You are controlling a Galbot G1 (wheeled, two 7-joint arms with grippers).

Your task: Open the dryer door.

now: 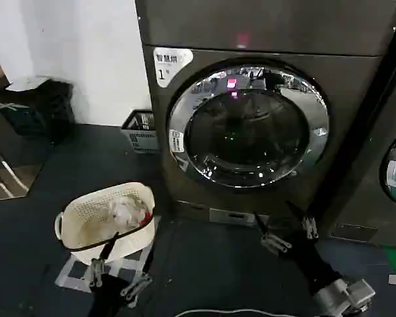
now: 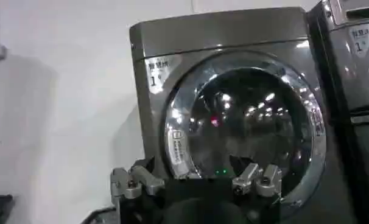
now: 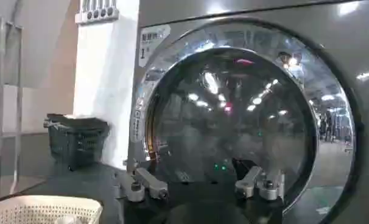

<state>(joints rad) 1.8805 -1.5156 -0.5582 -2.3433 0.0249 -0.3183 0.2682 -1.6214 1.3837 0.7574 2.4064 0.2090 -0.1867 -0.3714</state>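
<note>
The dryer door [image 1: 249, 125], one round porthole with a shiny chrome rim and dark glass, sits closed on the grey machine [image 1: 264, 39]. Two grippers hang low before it, apart from it: right gripper [image 1: 285, 233] below the door, left gripper [image 1: 119, 272] beside one perforated cream basket [image 1: 86, 221]. Both have fingers spread.

Both arms hang low, left gripper [image 1: 121, 272] and right gripper [image 1: 287, 234] with fingers spread apart.
</note>
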